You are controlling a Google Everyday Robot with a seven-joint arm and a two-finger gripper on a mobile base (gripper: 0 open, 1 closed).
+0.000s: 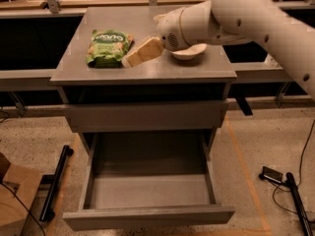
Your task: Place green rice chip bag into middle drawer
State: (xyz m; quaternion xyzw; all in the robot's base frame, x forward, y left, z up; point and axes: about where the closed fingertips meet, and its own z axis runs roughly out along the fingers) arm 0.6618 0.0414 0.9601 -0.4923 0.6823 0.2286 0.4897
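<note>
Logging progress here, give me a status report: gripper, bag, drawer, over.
Gripper low over the counter, tip beside the bag. Bag flat on top, not lifted. Drawer open below. Bowl under the arm, apart from the bag.

1 bench (147, 73). On it: 1 green rice chip bag (107, 47), 1 white bowl (189, 52). 1 gripper (129, 59), low over bench btwn bag & bowl. 2 drawers: 1 middle drawer (150, 191), open; 1 upper drawer front (147, 115), shut. 1 cardboard box (14, 203), floor left.
</note>
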